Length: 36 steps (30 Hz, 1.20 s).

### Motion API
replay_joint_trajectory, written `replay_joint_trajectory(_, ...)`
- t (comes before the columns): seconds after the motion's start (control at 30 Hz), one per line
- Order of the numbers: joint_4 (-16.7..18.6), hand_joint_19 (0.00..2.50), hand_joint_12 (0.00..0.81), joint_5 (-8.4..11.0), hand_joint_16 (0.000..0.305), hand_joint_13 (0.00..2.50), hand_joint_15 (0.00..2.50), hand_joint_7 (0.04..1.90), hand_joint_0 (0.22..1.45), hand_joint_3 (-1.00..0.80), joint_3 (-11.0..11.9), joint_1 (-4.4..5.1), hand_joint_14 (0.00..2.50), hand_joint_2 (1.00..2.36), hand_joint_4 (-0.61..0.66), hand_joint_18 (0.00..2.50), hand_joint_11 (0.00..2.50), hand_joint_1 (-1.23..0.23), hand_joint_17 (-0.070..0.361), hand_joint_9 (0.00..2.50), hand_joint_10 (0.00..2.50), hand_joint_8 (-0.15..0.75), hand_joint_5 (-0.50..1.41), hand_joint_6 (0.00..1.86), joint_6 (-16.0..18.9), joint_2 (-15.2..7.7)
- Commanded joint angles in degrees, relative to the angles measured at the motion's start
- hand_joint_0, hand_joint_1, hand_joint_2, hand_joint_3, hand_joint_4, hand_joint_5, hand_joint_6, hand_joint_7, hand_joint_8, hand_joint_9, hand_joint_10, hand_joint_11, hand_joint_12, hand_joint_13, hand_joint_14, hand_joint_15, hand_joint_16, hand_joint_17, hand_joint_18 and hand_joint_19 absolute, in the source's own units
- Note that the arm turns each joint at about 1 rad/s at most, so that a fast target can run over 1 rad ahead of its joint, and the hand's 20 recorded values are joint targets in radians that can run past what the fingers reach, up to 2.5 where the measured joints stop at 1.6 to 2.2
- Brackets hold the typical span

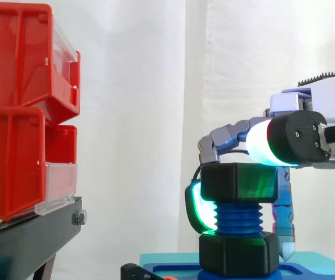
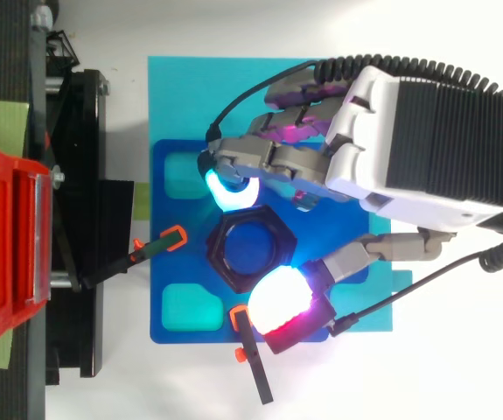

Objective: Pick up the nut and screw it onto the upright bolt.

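Fingers (image 1: pixel 266 143) of the hand (image 2: pixel 426 131) are close to the black nut (image 1: pixel 240 182) but don't pinch it; nut sits atop the upright blue bolt (image 1: pixel 240 217), probably barely threaded, engagement hidden.

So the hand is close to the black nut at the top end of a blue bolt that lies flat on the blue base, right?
Not quite: the blue bolt stands upright rather than lying flat. The side view shows its threads rising straight up from the blue base. The rest holds: the black nut sits at its top end, close to the hand.
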Motion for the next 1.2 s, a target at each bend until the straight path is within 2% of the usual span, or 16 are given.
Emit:
replay_joint_trajectory(0.0,-2.25,0.22,0.251,-0.01,0.034,0.95,0.00,1.41,0.39,-0.50,0.75,-0.11,0.00,1.00,0.06,0.82,0.00,-0.19,0.078,1.62,0.00,0.143,0.12,0.50,-0.01,0.01)
replay_joint_trajectory(0.23,-4.89,0.25,0.256,-0.01,0.036,0.96,0.00,1.41,0.36,-0.50,0.84,-0.28,0.00,1.00,0.08,0.85,0.00,-0.14,0.082,1.64,0.00,0.147,0.12,0.50,-0.98,1.77)
replay_joint_trajectory(0.47,-5.68,0.26,0.275,-0.01,0.041,0.91,0.00,1.37,0.34,-0.50,0.84,-0.72,0.00,1.00,0.13,0.81,0.00,-0.10,0.092,1.63,0.00,0.156,0.11,0.50,-2.03,3.53)
replay_joint_trajectory(0.77,-7.00,0.29,0.261,-0.01,0.040,0.92,0.00,1.36,0.35,-0.50,0.84,-1.60,0.00,1.00,0.09,0.83,0.00,-0.09,0.090,1.64,0.00,0.148,0.11,0.50,-2.65,4.93)
replay_joint_trajectory(0.87,-7.79,0.28,0.296,-0.01,0.044,0.85,0.00,1.28,0.35,-0.50,0.84,-1.78,0.00,1.00,0.11,0.77,0.00,-0.09,0.098,1.53,0.00,0.186,0.07,0.50,-2.65,5.20)
replay_joint_trajectory(0.9,-7.87,0.27,0.315,-0.01,0.047,0.79,0.00,1.21,0.35,-0.50,0.84,-1.87,0.00,1.00,0.17,0.71,0.00,-0.10,0.106,1.42,0.00,0.215,0.03,0.50,-2.65,5.28)
replay_joint_trajectory(0.93,-7.87,0.29,0.332,-0.01,0.052,0.72,0.00,1.07,0.35,-0.50,0.84,-1.95,0.00,1.00,0.23,0.63,0.00,-0.11,0.116,1.31,0.00,0.248,-0.02,0.50,-2.65,5.64)
replay_joint_trajectory(1.0,-7.61,0.29,0.349,-0.01,0.056,0.65,0.00,0.97,0.34,-0.50,0.84,-2.13,0.00,1.00,0.25,0.57,0.00,-0.19,0.125,1.23,0.00,0.288,-0.06,0.50,-2.47,6.25)
replay_joint_trajectory(1.03,-7.43,0.29,0.366,-0.01,0.059,0.52,0.00,0.89,0.33,-0.50,1.10,-2.22,0.00,1.00,0.23,0.46,0.00,-0.33,0.132,1.06,0.00,0.299,-0.11,0.50,-2.56,6.43)
replay_joint_trajectory(1.07,-7.17,0.29,0.378,-0.01,0.059,0.48,0.00,0.87,0.33,-0.50,1.63,-2.39,0.00,1.00,0.22,0.41,0.00,-0.39,0.134,1.02,0.00,0.302,-0.13,0.50,-2.56,6.51)
replay_joint_trajectory(1.13,-7.00,0.23,0.400,-0.01,0.060,0.33,0.00,0.77,0.35,-0.50,2.68,-2.57,0.00,1.00,0.14,0.22,0.00,-0.59,0.134,0.72,0.00,0.282,-0.19,0.50,-2.56,6.51)
replay_joint_trajectory(1.17,-6.91,0.20,0.403,-0.01,0.059,0.29,0.00,0.75,0.36,-0.50,3.12,-2.66,0.00,1.00,0.13,0.19,0.00,-0.61,0.133,0.67,0.00,0.278,-0.20,0.50,-2.56,6.51)
